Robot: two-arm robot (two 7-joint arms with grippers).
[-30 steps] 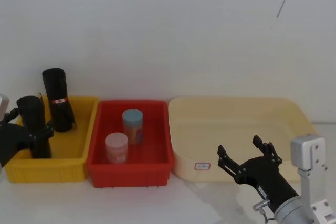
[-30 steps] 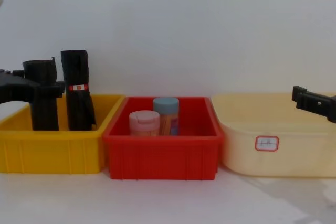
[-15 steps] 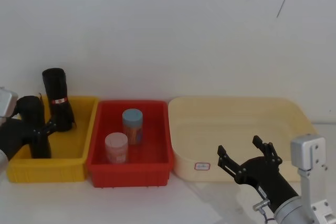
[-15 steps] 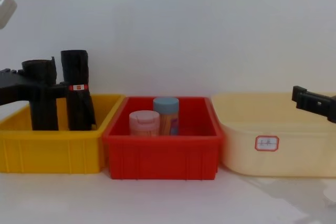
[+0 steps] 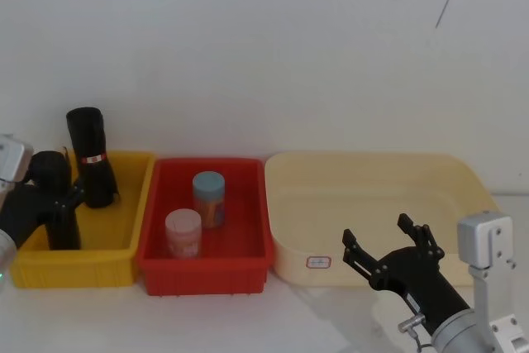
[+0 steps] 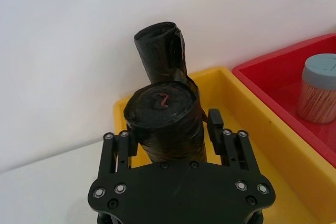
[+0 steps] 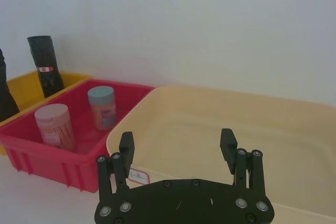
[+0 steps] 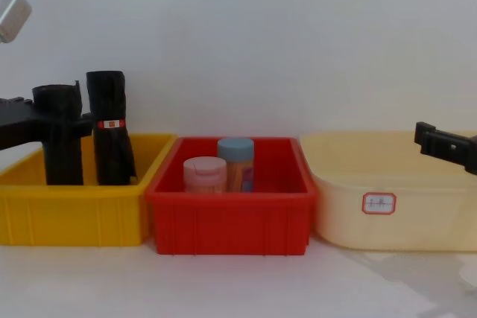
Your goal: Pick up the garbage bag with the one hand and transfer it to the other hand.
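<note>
Two black rolls stand close together, and the left gripper [image 6: 168, 129] is set around the right one. It surrounds the bag, while its twin [image 6: 159, 45] stands just beyond it, touching the bag or nearly so. Whether the jaws are clenched on the bag or only straddle it, I cannot tell.

The likely outcome follows from that. A lift from here would probably carry off the bag, and the handover would be made with the right roll. A risk is that the rising bag rubs the twin and tips it against the wall of the yellow bin [image 5: 74, 269] that holds both.

Well off to the right, past the red bin [image 5: 207, 274], the right gripper [image 5: 376, 231] hangs spread and empty in front of the cream tub [image 5: 285, 258]. The two arms are well apart, so a slick plastic roll could slip where they meet.

The bag is a tight, smooth black cylinder. It stands upright with a slight lean and shows no red-and-white band [image 5: 93, 158] round its upper half.
</note>
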